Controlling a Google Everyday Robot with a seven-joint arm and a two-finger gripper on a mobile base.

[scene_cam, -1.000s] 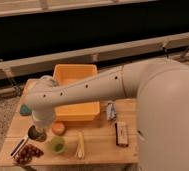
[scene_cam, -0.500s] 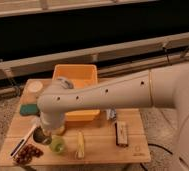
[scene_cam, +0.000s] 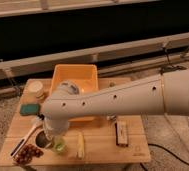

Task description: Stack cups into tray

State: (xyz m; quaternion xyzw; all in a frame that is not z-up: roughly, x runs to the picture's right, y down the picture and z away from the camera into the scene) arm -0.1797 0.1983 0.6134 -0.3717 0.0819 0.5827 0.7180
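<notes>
The yellow-orange tray (scene_cam: 77, 75) stands at the back middle of the wooden table, its front part covered by my white arm. My gripper (scene_cam: 49, 134) hangs down at the front left of the table, just below the tray. The light green cup (scene_cam: 60, 145) stands upright right beside it, on its right. A bit of the dark grey cup (scene_cam: 40, 142) shows at the gripper's left. The orange cup is hidden behind my arm.
A cream-white tub (scene_cam: 36, 89) and a green sponge (scene_cam: 29, 108) lie at the left. Grapes (scene_cam: 28, 152) and a blue-handled utensil (scene_cam: 22, 143) are at the front left. A banana (scene_cam: 80, 145) and a dark rectangular object (scene_cam: 121, 134) lie further right.
My arm has moved a little across the tray's front. The gripper now hangs over the cup group and hides the orange cup.
</notes>
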